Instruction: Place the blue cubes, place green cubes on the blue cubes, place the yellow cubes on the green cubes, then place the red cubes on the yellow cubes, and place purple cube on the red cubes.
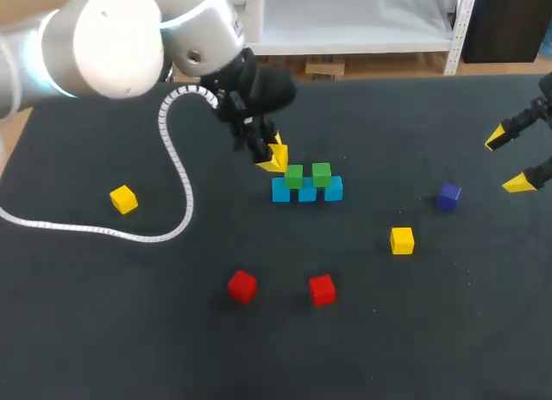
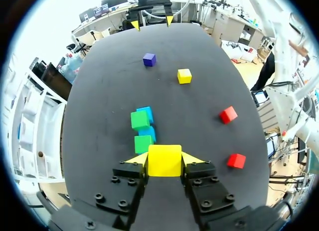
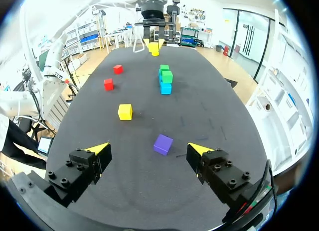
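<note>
Three blue cubes (image 1: pixel 307 194) stand in a row at the table's middle, with two green cubes (image 1: pixel 293 176) (image 1: pixel 322 173) on top. My left gripper (image 1: pixel 272 157) hovers just left of and behind the stack, shut on a yellow cube (image 2: pixel 164 160). Ahead of its fingers lie the green cubes (image 2: pixel 140 120) and blue cubes (image 2: pixel 148 133). Loose on the table are two yellow cubes (image 1: pixel 123 199) (image 1: pixel 402 240), two red cubes (image 1: pixel 242 285) (image 1: pixel 322 289) and a purple cube (image 1: pixel 448 196). My right gripper (image 1: pixel 513 161) is open at the right edge, with the purple cube (image 3: pixel 163 144) ahead of it.
A white coiled cable (image 1: pixel 177 171) from my left arm loops across the table's left side, near the left yellow cube. The black table (image 1: pixel 388 331) has open room along its front and between the stack and the purple cube.
</note>
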Motion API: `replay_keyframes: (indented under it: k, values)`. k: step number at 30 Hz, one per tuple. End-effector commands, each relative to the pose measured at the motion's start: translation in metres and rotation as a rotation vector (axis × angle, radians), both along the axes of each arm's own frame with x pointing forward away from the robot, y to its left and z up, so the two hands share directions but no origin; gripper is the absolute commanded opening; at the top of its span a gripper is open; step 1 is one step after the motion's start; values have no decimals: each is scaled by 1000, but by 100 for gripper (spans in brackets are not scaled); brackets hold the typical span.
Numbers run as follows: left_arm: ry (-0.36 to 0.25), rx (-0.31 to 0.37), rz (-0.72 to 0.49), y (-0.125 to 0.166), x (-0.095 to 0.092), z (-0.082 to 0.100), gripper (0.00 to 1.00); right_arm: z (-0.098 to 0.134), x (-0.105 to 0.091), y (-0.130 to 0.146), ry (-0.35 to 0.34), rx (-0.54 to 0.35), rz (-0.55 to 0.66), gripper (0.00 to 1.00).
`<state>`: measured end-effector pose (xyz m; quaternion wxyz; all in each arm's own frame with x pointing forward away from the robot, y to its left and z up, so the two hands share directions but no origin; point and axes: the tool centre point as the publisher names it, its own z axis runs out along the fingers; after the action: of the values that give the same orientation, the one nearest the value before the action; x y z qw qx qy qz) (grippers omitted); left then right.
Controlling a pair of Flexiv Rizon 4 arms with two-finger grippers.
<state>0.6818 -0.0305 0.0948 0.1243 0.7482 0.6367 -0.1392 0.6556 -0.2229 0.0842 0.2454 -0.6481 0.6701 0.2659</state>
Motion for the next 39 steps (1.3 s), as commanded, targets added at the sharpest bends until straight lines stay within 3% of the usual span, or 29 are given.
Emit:
replay_keyframes:
  k: [1,15,39]
  values:
    - [52,15,-18,-9,13,-5,0,0,1,0,0,3,2,100]
    - [66,-31,24,-26,36,-25,0,0,1,0,0,3,2,100]
    - [68,-43,62,-47,37,-35,0,0,1,0,0,3,2,100]
